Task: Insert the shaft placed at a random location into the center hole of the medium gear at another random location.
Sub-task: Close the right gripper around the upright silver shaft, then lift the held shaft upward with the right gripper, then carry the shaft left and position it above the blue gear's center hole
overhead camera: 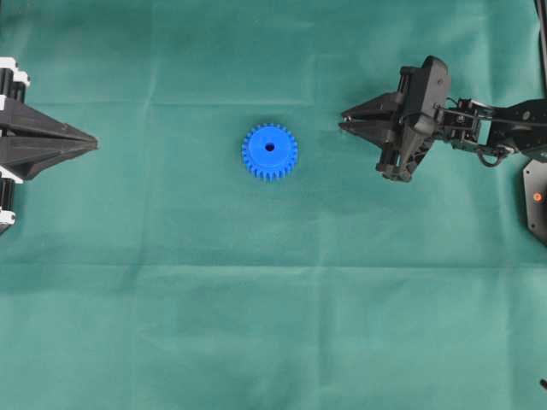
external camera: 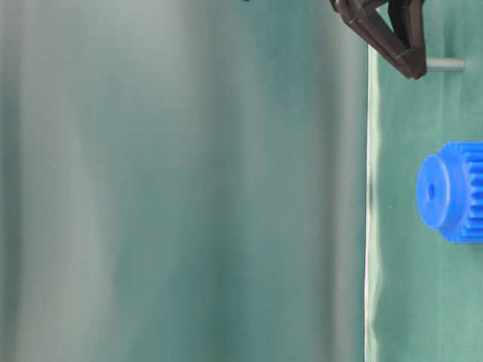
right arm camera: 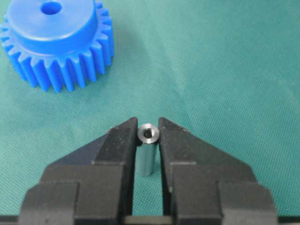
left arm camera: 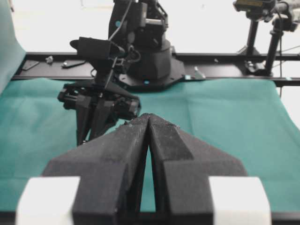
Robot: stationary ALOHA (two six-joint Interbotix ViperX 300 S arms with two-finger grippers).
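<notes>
Both fingers of the right hand [right arm camera: 149,136] clamp the upright shaft [right arm camera: 148,152], ready for lifting. Medium gear [right arm camera: 54,40] lies between the hands, center hole [right arm camera: 50,7] upward; left hand [left arm camera: 149,123] sits pressed together, empty.

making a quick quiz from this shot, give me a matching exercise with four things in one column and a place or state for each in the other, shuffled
Things:
1. shaft
2. medium gear
3. left gripper
4. center hole

Places or states:
A. shut, holding nothing
B. lying flat on the green cloth
C. upright between the right gripper's fingers
D. dark, round, unfilled, in the raised hub

Pairs: 1-C, 2-B, 3-A, 4-D
</notes>
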